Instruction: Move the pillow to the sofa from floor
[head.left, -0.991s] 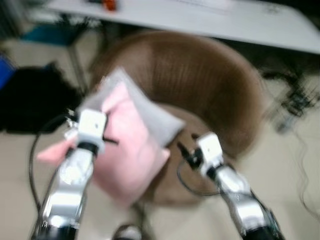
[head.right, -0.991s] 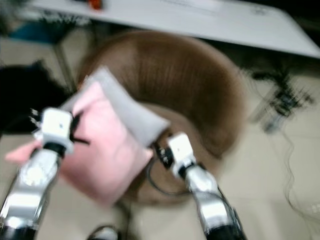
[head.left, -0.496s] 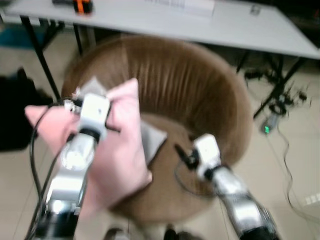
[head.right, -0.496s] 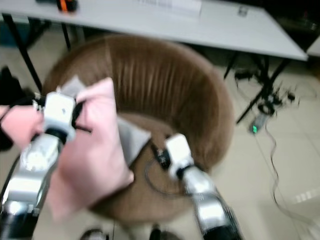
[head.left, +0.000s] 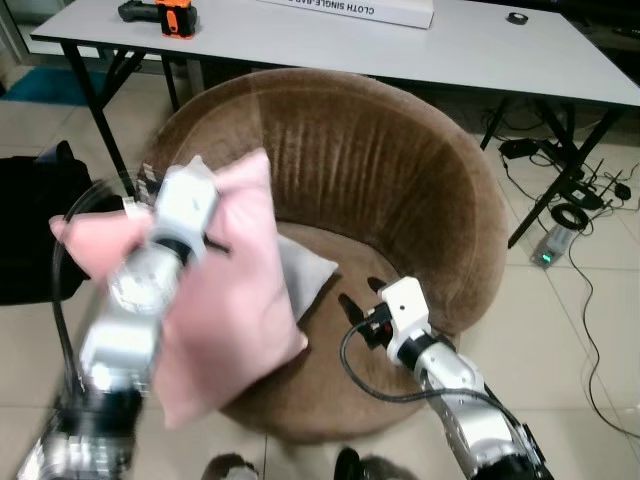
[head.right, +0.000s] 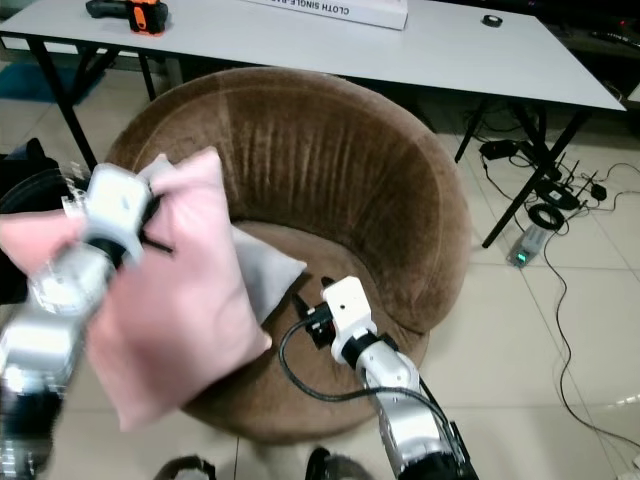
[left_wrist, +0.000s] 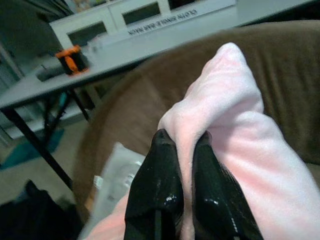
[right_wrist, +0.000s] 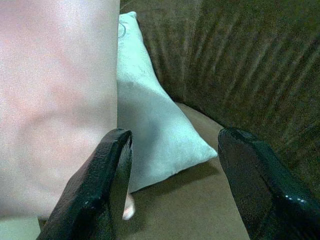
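A pink pillow (head.left: 225, 300) hangs over the left front of a round brown sofa chair (head.left: 370, 170). My left gripper (left_wrist: 181, 150) is shut on a pinched fold at the pillow's upper edge, its black fingers (left_wrist: 157, 185) pressing the pink fabric between them. My right gripper (right_wrist: 172, 165) stands open above the seat (right_wrist: 200, 205), close to a grey pillow's corner (right_wrist: 150, 135), holding nothing. In the eye views its white wrist (head.left: 400, 310) sits over the seat's front.
A grey table (head.left: 480, 45) stands behind the sofa chair, with an orange and black tool (head.left: 170, 15) and a long white box (head.left: 360, 8) on it. A black bag (head.left: 30, 230) lies at the left. Cables and a power adapter (head.left: 570, 220) lie on the tiled floor at the right.
The camera has shifted and the picture has sharpened. The pillow, held by my left gripper, has moved up and over the sofa chair's left side. My right gripper stays open.
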